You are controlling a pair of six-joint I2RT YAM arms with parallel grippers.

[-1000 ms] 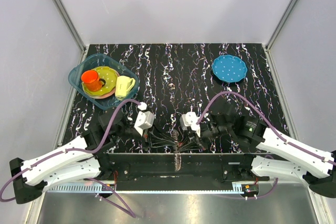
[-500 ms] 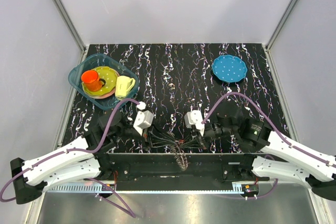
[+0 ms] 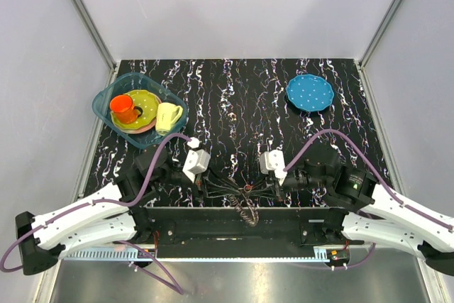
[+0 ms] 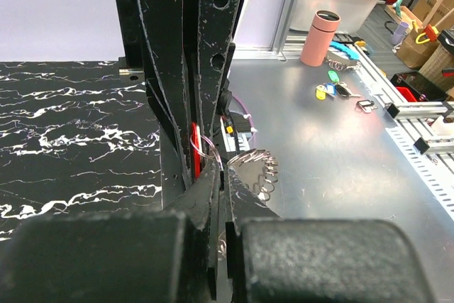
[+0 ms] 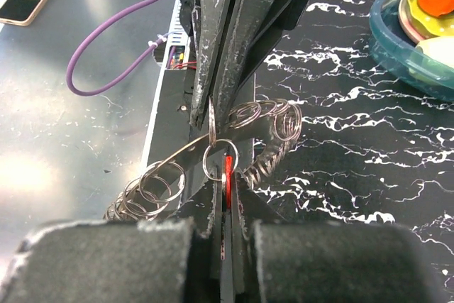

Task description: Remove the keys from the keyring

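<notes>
At the far left a teal tub (image 3: pixel 106 98) with an orange cup (image 3: pixel 122 106) in it stands well apart from the work and plays no part in it. The left gripper (image 4: pixel 220 186) reaches in toward the near edge of the black marbled table (image 3: pixel 234 104), clenched, and by the wrist views it is pinching a wire loop of the keyring (image 3: pixel 246 209). The keyring is a tangle of linked metal loops, held off the table between the two arms, with part of it dangling over the near edge. Just to the right, at the meeting point of the two sets of fingertips, sits a key (image 5: pixel 227 169), a tiny red piece. The right gripper (image 5: pixel 227 196) is clamped shut on it, tip to tip with the left one. A small loop crosses the red piece in the right wrist view, so the key seems not yet free. The step in hand looks like the separation itself: one arm anchoring the ring, the other working the key off. The next move probably calls for feeding the key along the coil to its open end with a small twist, not a straight tug. Whether more keys hang in the bundle cannot be told. Far right, a blue plate (image 3: pixel 310 92) lies untouched.
</notes>
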